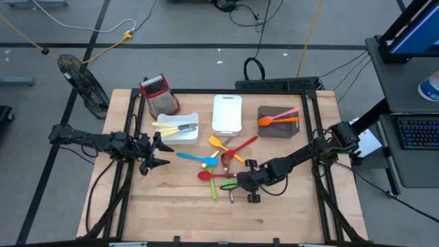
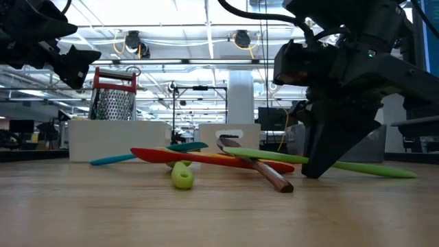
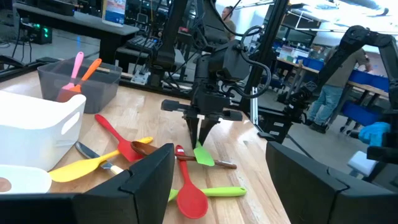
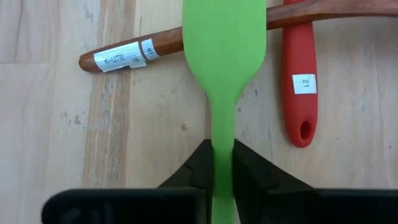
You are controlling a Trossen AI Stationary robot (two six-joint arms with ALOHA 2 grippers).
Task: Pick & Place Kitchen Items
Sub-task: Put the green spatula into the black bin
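Right gripper (image 1: 238, 185) is down at the table (image 1: 288, 219), in the middle of the utensil pile. In the right wrist view its two fingers are pressed against either side of the slim neck of the green spatula (image 4: 222, 68), so the jaws are clamped on that handle. The blade points straight away from the wrist; the long axis runs in line with the gripper's forward direction, fingers across it. The grip sits on the narrow part, just behind where the blade widens.

The green spatula lies tilted, its blade end propped up. Its blade lies over a wooden-handled utensil (image 4: 140, 53) that crosses at an angle, and a red spoon handle (image 4: 298, 87) lies just beside it, roughly parallel. Judgement: the lift should go straight up so the blade clears the wooden handle without dragging it.

Left gripper (image 1: 156, 154) hovers above the table near the white tray (image 1: 180, 134), jaws apart, holding nothing. It is well apart from the green spatula; the right arm is plainly the nearer one.

Hard to make out: the right fingertips in the high view, lost in the dark arm. In the low view the gripper body covers the grip point. The spatula's tail end is cut off in the right wrist view. Whether the red spoon touches the spatula cannot be told
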